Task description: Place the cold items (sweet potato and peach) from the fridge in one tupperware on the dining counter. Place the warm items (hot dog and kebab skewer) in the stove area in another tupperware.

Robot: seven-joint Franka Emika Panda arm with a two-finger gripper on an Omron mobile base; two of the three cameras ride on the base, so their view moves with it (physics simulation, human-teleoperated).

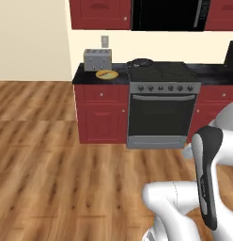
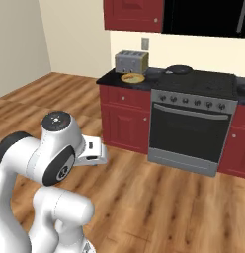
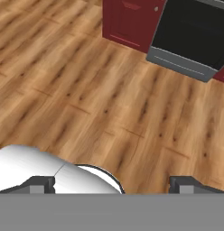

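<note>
Nearest the lens in the hand view, the hand is seen at the bottom edge with its two dark fingertips spread to opposite sides, released and grasping nothing. Beneath it, glossy plank floor with brown wood grain is spread across the frame.

A yellow plate is seen on the dark worktop in the upper middle of the left base view, just in front of a boxy metal toaster. Something brownish lies on the plate, too small to be named, and its long axis cannot be told. The plate is well apart from the hand, up and beyond the floor.

To the right of the plate in the frame, a steel stove is set with a row of round knobs, a bar handle and a dark glass door. A dark round pan rests on its back left burner. Matte red cabinets with small pale knobs flank the stove.
</note>
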